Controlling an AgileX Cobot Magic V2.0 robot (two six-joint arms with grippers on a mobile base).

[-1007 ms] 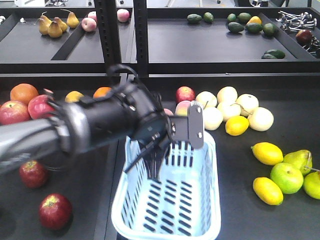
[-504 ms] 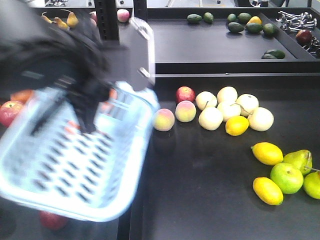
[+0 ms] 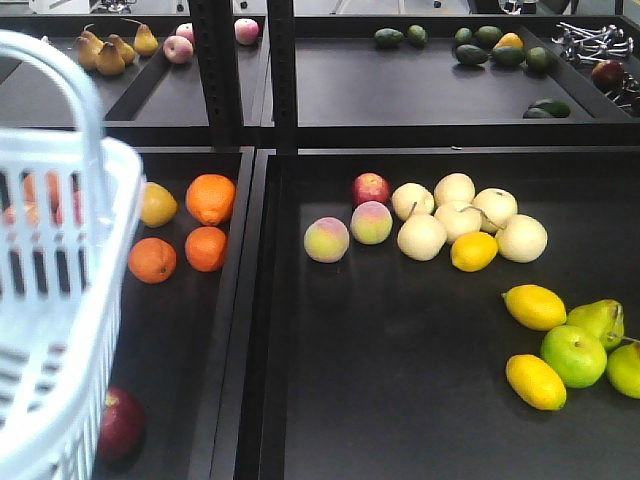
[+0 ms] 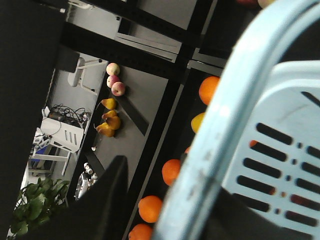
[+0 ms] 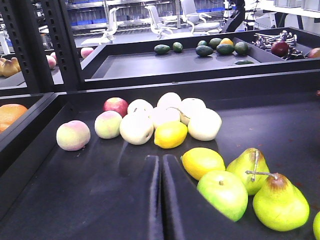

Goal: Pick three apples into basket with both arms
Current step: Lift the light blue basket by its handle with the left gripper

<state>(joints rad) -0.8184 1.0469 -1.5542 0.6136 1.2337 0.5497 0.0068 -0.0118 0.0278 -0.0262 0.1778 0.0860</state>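
— Starting with the front view, what are we seeing?

— We are looking at the basket (image 3: pixel 60 300) filling the left edge, close to the lens, with its handle (image 3: pixel 88 95) arching up over it. One dark apple (image 3: pixel 122 425) is lying on the counter (image 3: pixel 400 380) just beside the basket's lower right corner, partly hidden behind its wall. Three oranges (image 3: pixel 205 248) are sitting near the basket on its right, and two peaches (image 3: pixel 326 240) are lying farther right of it. We are catching reddish colour through the slots, but we cannot tell what it is.

— And from the left wrist?

— We are watching the handle cutting diagonally across the frame. The left pincer (image 4: pixel 175 200) is gripping it, with a dark finger pressing on either side. More oranges are showing beyond the basket.

— What are we getting from the right wrist?

— We are seeing the right pincer (image 5: pixel 160 159) closed, its two fingers lying almost together with only a sliver between them, gripping nothing. It is hovering low over the counter, with a lemon (image 5: pixel 202 162) and green pears (image 5: pixel 222 192) just beside it.
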